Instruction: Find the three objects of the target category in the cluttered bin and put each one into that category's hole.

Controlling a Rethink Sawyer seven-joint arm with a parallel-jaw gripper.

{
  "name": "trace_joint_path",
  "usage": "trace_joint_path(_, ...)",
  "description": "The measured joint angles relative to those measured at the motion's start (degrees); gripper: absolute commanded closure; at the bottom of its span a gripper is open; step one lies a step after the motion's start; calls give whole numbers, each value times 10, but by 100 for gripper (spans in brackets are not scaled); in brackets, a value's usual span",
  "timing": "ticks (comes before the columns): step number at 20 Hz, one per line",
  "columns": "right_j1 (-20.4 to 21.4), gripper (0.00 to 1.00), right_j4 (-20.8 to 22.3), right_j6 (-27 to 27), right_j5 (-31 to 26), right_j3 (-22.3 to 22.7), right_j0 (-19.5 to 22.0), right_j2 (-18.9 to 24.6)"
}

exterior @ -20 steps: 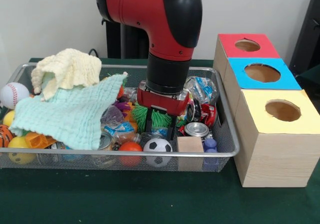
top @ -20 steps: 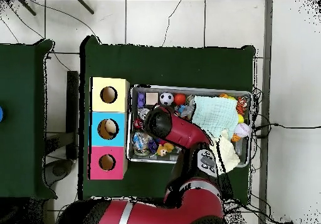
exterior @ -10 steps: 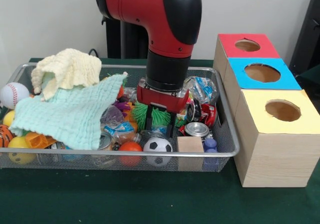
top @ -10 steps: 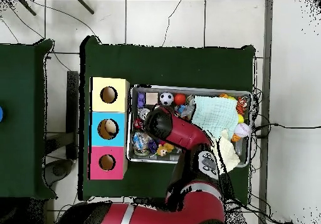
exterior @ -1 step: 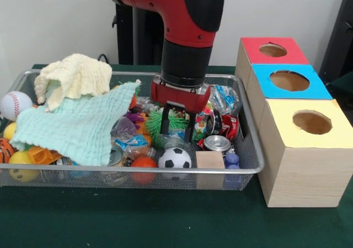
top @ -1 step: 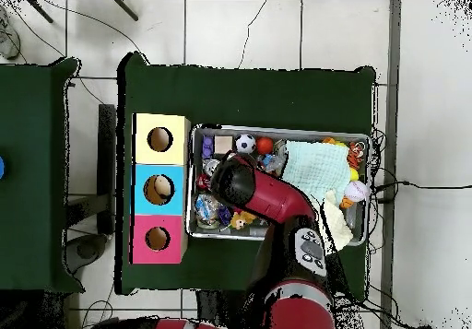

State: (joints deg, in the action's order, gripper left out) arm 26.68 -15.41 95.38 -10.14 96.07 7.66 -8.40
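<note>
While the arm reaches down into the middle of the frame, I see the end effector [exterior @ -1 step: 177, 127] with its two black fingers spread, clear plastic between their tips, in front of a green spiky toy [exterior @ -1 step: 168, 121] in the wire bin [exterior @ -1 step: 249, 158]; I cannot tell whether the fingers touch the toy. Just below it in the frame lie a soccer ball [exterior @ -1 step: 175, 158] and an orange ball [exterior @ -1 step: 144, 163] against the bin's near rim. To their right sit a wooden block [exterior @ -1 step: 209, 161], a silver can [exterior @ -1 step: 217, 143] and a crushed red can [exterior @ -1 step: 228, 126]. A mint cloth [exterior @ -1 step: 77, 126] covers the bin's left half, with a cream cloth [exterior @ -1 step: 74, 77] bunched above it, and a baseball [exterior @ -1 step: 15, 104] rests at the far left edge. At the right of the frame, outside the bin, three wooden boxes stand in a row on the green counter [exterior @ -1 step: 138, 220]: a red-topped box [exterior @ -1 step: 272, 50], a blue-topped box [exterior @ -1 step: 289, 81] and a yellow-topped box [exterior @ -1 step: 310, 123], each with a round hole. In the overhead view the arm [top @ -1 step: 267, 194] covers the bin's centre and hides the end effector.
</note>
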Motion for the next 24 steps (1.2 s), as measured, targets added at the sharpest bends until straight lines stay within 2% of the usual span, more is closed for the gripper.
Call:
trace_joint_path(17,29,100,0,0,-15,9,0,1)
trace_joint_path(24,46,100,0,0,-15,36,2,4)
